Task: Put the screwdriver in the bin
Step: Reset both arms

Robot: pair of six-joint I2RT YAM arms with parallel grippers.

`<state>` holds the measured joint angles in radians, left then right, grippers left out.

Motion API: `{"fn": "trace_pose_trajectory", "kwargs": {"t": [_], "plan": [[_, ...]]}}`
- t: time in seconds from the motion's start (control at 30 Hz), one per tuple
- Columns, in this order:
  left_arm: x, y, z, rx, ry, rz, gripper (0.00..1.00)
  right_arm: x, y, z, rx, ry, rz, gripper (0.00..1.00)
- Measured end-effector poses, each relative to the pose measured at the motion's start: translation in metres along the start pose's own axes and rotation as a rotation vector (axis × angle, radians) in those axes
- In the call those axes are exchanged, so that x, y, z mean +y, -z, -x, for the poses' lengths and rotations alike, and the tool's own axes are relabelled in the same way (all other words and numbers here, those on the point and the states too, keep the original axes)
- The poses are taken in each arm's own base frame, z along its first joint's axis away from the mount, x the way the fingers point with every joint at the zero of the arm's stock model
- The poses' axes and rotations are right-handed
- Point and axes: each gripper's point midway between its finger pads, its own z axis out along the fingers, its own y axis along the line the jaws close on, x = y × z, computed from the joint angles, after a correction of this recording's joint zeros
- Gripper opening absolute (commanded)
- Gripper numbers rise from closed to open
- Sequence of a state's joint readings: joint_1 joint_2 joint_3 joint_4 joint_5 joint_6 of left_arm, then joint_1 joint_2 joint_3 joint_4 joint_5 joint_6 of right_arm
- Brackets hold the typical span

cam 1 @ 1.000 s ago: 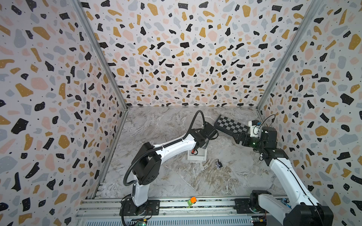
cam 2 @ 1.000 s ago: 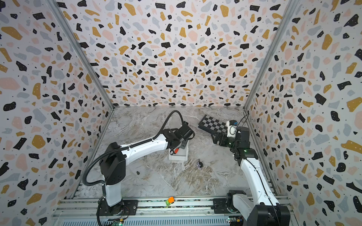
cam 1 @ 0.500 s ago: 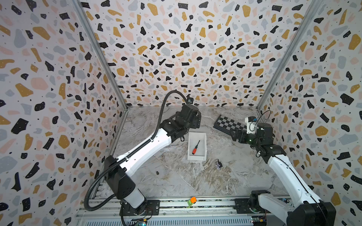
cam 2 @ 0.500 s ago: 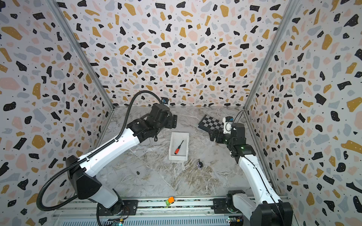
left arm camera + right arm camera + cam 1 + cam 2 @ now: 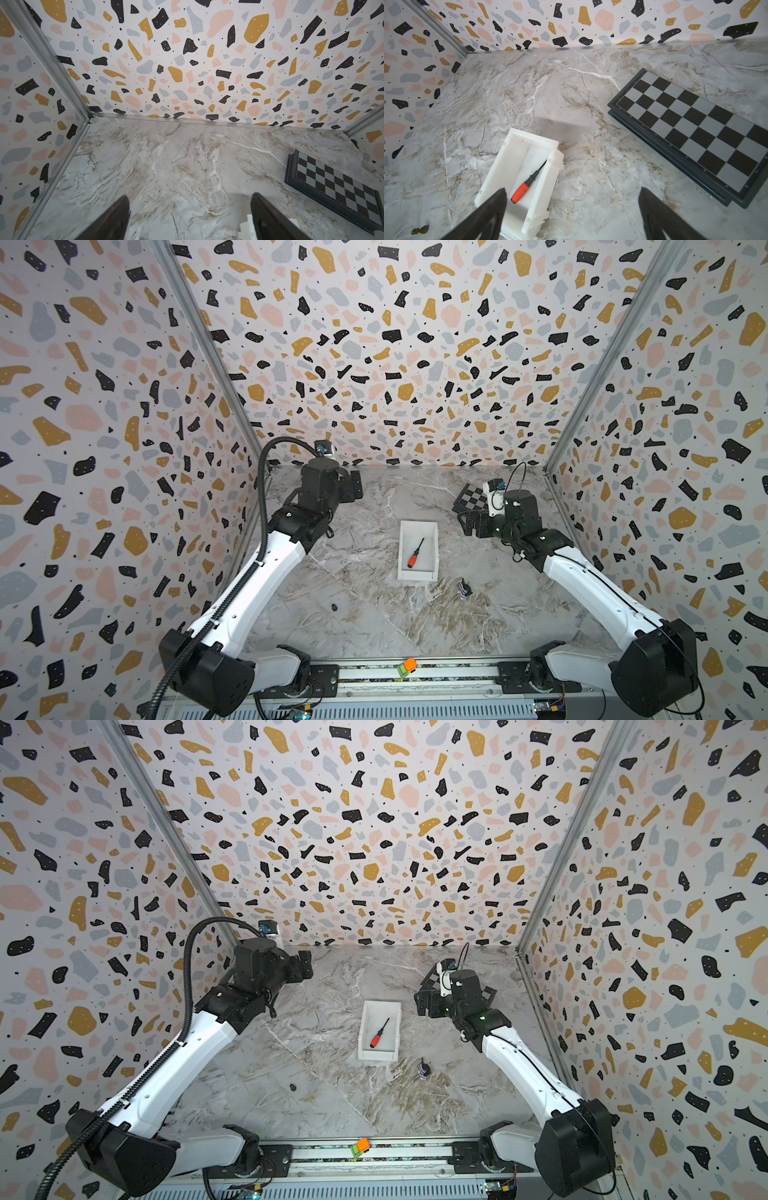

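Marble floor (image 5: 374,626) mostly open. The bin (image 5: 418,575) sits mid-floor with nothing over its open top; low walls are the only block, the screwdriver (image 5: 417,551) lies inside. Chequered board (image 5: 471,499) flat near the far right corner, right arm (image 5: 582,572) above its near edge. Small dark piece (image 5: 465,588) just beside the bin's near right corner. Dark speck (image 5: 334,607) well left. Open lanes from the bin to the left and back walls.
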<state>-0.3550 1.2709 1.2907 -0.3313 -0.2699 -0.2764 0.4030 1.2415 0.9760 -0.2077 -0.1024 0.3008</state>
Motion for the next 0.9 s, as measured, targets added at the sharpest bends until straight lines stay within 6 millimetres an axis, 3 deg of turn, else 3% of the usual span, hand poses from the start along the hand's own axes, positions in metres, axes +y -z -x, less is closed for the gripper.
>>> {"fn": "trace_pose_trajectory", "kwargs": {"t": [0.27, 0.4, 0.5, 0.57, 0.77, 0.9], "plan": [[0.044, -0.006, -0.009, -0.027, 0.027, 0.03, 0.93, 0.032, -0.012, -0.008, 0.015, 0.07, 0.036, 0.99], [0.07, 0.001, -0.017, -0.088, 0.038, 0.077, 0.94, 0.028, -0.006, 0.0, -0.031, 0.086, 0.023, 0.99], [0.09, 0.011, -0.021, -0.153, 0.043, 0.135, 0.94, 0.008, 0.01, 0.008, -0.089, 0.066, -0.009, 0.99], [0.098, 0.018, -0.022, -0.203, 0.033, 0.169, 1.0, -0.016, 0.026, 0.016, -0.14, 0.033, -0.042, 0.99], [0.111, 0.026, -0.04, -0.302, -0.017, 0.224, 1.0, -0.092, 0.073, 0.031, -0.271, -0.057, -0.176, 0.99], [0.121, 0.025, -0.068, -0.326, -0.028, 0.259, 1.0, -0.11, 0.089, 0.023, -0.318, -0.046, -0.234, 0.99]]}}
